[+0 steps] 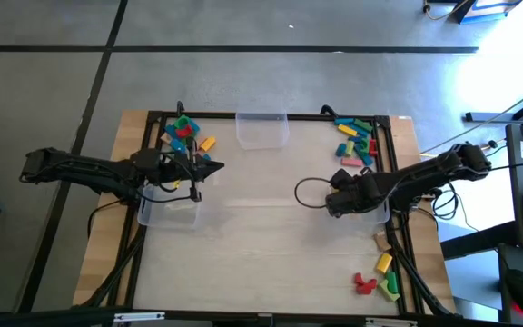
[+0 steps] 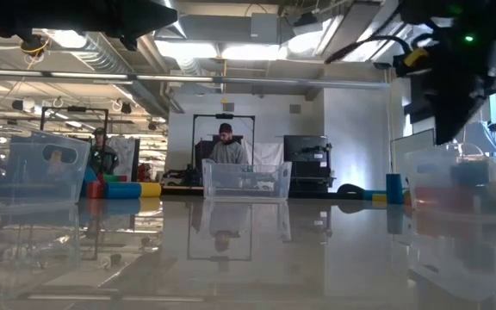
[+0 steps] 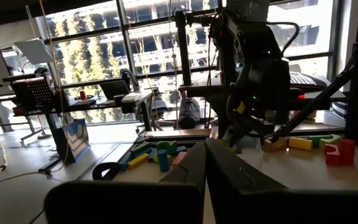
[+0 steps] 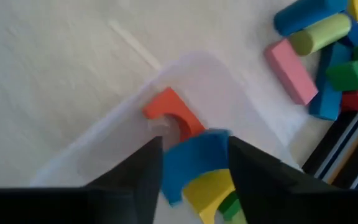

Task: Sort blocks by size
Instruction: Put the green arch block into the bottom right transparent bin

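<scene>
- My right gripper (image 4: pixel 194 165) hangs over the clear plastic bin (image 4: pixel 204 81) at the table's right side, fingers apart, a blue arch-shaped block (image 4: pixel 194 155) between them; I cannot tell whether they touch it.
- That bin also holds an orange arch block (image 4: pixel 169 112), plus yellow and green pieces.
- My left gripper (image 1: pixel 209 168) is closed and empty, beside the loose blocks (image 1: pixel 184 134) at the far left.

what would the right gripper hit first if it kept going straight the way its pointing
Most likely the blue block sitting between the fingers of the right gripper, which point down into a clear bin. An orange block and a yellow one lie right beside it; depth is hard to judge.
</scene>
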